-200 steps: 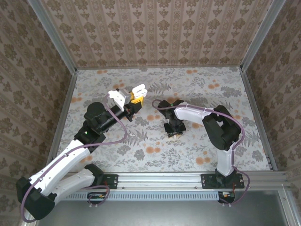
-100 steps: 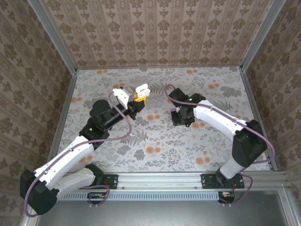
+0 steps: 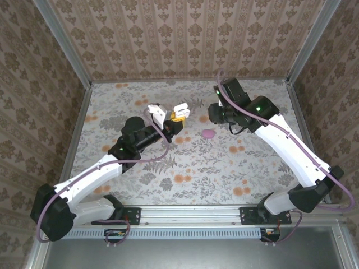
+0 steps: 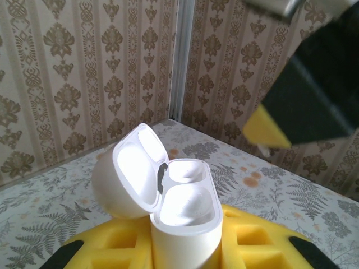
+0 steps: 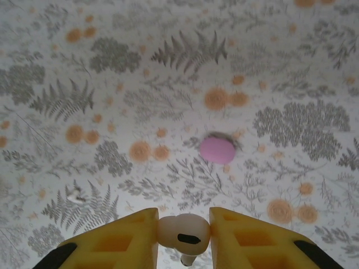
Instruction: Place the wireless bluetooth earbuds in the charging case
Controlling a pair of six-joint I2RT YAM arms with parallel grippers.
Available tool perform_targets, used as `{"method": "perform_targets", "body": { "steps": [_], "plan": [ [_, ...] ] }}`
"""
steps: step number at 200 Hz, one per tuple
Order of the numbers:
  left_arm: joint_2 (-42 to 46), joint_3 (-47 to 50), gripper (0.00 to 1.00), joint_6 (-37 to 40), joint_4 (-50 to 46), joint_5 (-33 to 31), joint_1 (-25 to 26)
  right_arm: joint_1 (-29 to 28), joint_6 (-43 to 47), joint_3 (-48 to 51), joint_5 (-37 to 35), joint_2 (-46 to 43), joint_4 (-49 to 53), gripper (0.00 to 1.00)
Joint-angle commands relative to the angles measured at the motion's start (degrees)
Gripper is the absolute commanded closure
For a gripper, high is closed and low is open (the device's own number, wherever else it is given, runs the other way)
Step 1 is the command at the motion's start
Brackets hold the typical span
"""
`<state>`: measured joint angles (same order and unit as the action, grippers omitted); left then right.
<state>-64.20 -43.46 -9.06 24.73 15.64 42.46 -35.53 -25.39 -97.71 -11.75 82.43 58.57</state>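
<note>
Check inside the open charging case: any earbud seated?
Both wells in the charging case look empty, plain white; lid hinged back. Their deepest parts are hidden by the rim. One earbud is clamped in the right end effector.

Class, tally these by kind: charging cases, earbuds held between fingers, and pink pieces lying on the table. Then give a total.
White charging case: 1
White earbud, held: 1
Pink piece: 1
Total: 3
</note>
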Motion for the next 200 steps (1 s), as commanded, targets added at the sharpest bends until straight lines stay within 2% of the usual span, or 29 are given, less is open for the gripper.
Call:
{"method": "perform_targets", "body": {
  "steps": [1, 59, 121, 200],
  "plan": [
    [-0.8, -0.8, 0.75, -0.8, 3.8, 1.4, 0.5, -1.1, 1.5, -4.1, -2.7, 0.0, 1.5, 0.70],
    [-3.5, -2.4, 0.75, -1.8, 4.6, 3.3, 1.4, -2.8, 1.6, -5.9, 0.8, 0.6, -5.9, 0.70],
    [-4.3, -3.0, 0.75, -2.1, 5.7, 3.0, 2.7, -3.3, 1.1, -3.0, 6.2, 0.5, -10.3, 0.70],
    [-4.7, -4.0, 0.75, -2.0, 5.5, 3.8, 3.0, -4.5, 3.3, -0.1, 5.9, 0.9, -12.7, 0.70]
  ]
}}
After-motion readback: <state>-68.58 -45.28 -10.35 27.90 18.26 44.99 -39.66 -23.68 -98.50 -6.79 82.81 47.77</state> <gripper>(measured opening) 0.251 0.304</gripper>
